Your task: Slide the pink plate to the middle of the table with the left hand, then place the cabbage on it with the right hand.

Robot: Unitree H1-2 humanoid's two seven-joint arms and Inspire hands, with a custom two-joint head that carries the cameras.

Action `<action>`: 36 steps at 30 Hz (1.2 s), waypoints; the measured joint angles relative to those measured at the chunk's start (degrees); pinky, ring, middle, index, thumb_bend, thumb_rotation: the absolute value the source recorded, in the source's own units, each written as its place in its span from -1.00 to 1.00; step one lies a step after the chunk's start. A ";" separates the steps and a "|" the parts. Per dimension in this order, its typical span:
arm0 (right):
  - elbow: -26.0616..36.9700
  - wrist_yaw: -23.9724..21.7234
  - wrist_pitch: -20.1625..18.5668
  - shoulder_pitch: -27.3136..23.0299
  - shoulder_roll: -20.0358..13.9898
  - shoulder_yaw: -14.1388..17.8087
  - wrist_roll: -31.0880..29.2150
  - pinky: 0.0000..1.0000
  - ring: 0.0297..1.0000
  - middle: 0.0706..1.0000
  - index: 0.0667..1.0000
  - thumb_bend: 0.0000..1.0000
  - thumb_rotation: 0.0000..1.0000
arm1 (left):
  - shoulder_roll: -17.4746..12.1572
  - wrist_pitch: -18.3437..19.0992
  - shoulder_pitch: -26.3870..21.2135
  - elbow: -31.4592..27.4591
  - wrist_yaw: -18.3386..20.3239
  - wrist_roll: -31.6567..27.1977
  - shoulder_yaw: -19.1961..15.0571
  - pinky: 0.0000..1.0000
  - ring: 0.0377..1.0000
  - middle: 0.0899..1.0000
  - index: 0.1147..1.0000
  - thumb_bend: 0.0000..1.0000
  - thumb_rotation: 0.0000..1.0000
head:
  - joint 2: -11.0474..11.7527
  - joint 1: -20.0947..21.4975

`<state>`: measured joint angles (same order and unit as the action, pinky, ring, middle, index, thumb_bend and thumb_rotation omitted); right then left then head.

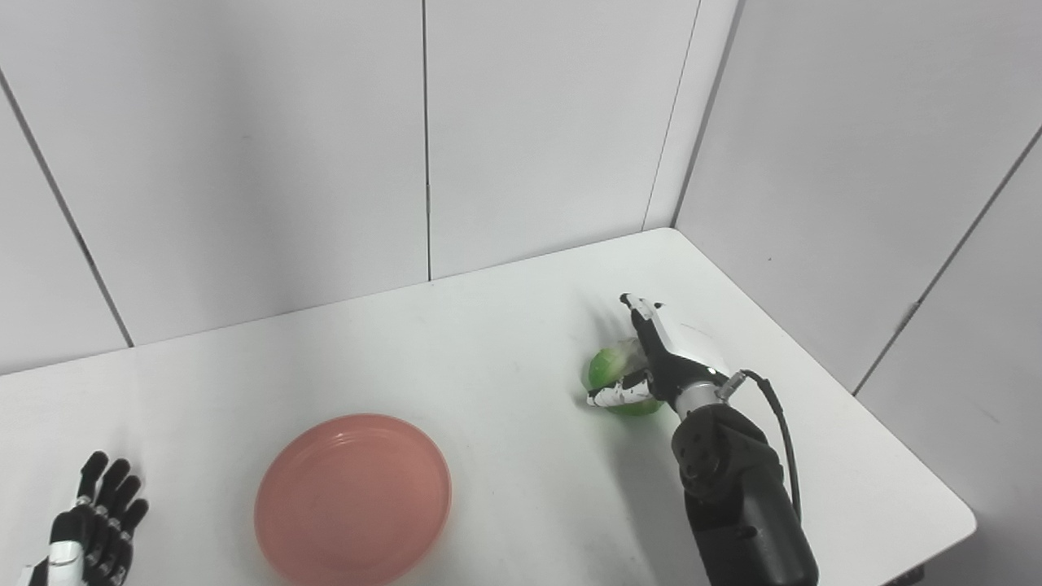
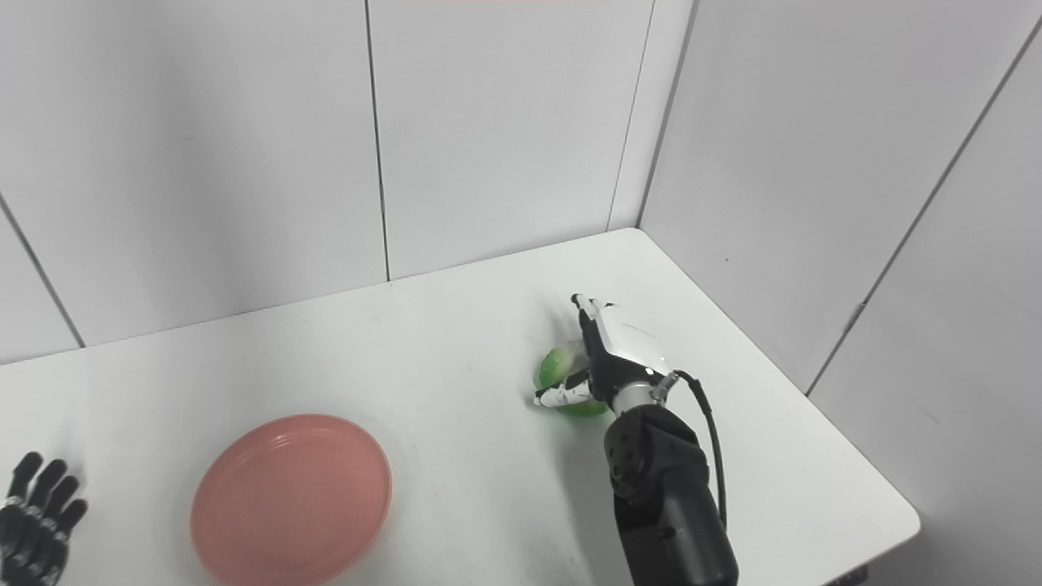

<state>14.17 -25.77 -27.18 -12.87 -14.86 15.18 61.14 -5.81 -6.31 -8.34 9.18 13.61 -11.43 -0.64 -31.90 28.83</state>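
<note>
Right hand at cabbage, fingers not yet closed on it for lifting toward pink plate. Left hand left of plate, fingers apart, empty, out of the way.

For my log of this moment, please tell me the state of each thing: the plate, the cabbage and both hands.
pink plate: upright on the table, empty, apart from both hands.
cabbage: on the table, right hand at it, not visibly lifted.
right hand: fingers not yet closed on the cabbage.
left hand: open, fingers apart, holding nothing, left of the plate.
</note>
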 measured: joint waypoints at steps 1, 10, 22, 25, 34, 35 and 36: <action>-0.01 -0.13 0.00 0.00 0.01 0.19 0.14 1.00 1.00 0.93 0.86 0.85 -0.58 | 0.01 0.00 0.04 -0.05 0.00 0.00 0.02 1.00 1.00 1.00 1.00 0.38 0.96 | -0.09 -0.17; -1.06 -3.23 0.00 -1.41 1.90 4.00 1.91 0.86 0.93 0.94 0.79 0.84 -0.82 | 0.46 0.02 0.20 -0.32 0.00 0.01 0.16 1.00 1.00 1.00 1.00 0.36 0.93 | -0.09 -0.53; -3.58 1.18 0.00 -2.17 3.51 5.63 -3.27 -0.46 -0.32 -0.07 0.15 0.13 -1.00 | 0.74 0.03 0.29 -0.56 0.00 -0.01 0.27 1.00 1.00 1.00 1.00 0.33 0.94 | -0.44 -0.70; -4.44 5.33 0.00 -2.20 3.50 5.30 -6.15 -0.53 -0.39 -0.18 -0.01 0.06 -1.00 | 0.86 0.02 0.28 -0.55 0.00 0.00 0.31 1.00 1.00 1.00 1.00 0.32 0.94 | -0.53 -1.05; -5.34 13.17 0.00 -2.17 2.92 3.84 -10.73 -0.50 -0.38 -0.24 -0.02 0.05 -1.00 | 1.23 -0.02 0.26 -0.54 0.00 0.02 0.50 1.00 1.00 1.00 1.00 0.36 0.93 | -0.35 -2.19; -5.34 13.47 0.00 -2.17 2.71 3.73 -11.30 -0.48 -0.36 -0.23 -0.02 0.05 -1.00 | 1.36 -0.06 0.25 -0.54 -0.03 0.09 0.60 1.00 1.00 1.00 1.00 0.37 0.93 | -0.35 -2.20; -5.34 14.21 0.00 -2.13 2.56 3.62 -11.81 -0.48 -0.35 -0.23 -0.02 0.05 -1.00 | 1.51 -0.09 0.24 -0.54 -0.08 0.18 0.69 1.00 1.00 1.00 1.00 0.37 0.94 | -0.44 -2.98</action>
<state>8.83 -11.56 -27.19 -15.00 -12.30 18.80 49.33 -4.29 -6.41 -8.11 8.64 13.53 -11.26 0.06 -32.34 25.85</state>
